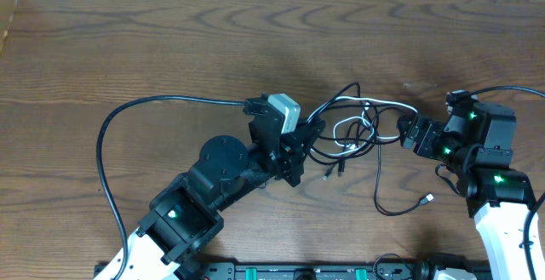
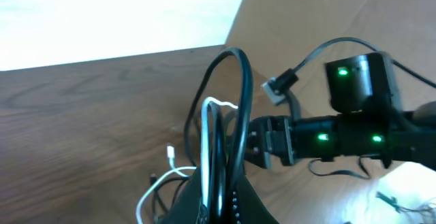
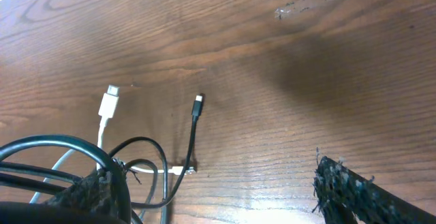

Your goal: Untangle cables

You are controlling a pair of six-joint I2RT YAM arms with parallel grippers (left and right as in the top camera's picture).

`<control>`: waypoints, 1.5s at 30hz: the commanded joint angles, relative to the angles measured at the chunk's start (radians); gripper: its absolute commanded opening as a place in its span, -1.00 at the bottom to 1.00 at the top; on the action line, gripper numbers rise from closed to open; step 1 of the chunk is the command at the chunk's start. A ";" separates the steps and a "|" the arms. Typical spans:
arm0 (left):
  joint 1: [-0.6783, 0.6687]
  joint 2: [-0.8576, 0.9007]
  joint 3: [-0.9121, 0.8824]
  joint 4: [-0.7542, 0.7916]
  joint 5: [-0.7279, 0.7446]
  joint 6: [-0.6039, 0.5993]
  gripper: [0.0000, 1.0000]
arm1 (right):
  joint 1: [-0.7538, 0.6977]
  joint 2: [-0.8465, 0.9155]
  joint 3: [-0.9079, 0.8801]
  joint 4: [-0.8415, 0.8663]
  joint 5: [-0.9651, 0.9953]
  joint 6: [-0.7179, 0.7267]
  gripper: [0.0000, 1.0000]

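— Left end effector (image 2: 212,200) is clamped on the cables (image 1: 356,128); overhead I can't make out its tips in the tangle.
— My right end effector (image 3: 218,190) gapes wide; only its wrist view shows a black loop (image 3: 61,142) round one finger.

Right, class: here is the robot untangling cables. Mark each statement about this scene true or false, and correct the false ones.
1. The left gripper is shut on the cables. True.
2. The right gripper is clamped shut. False: its jaws stand wide open.
3. A white cable lies among black ones. True.
4. The cables sit in a tray. False: they lie directly on the wooden table.
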 commanded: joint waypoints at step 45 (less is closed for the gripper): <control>0.007 -0.178 0.029 -0.153 -1.161 0.096 -0.85 | -0.129 0.004 -0.003 -0.042 0.063 0.018 0.89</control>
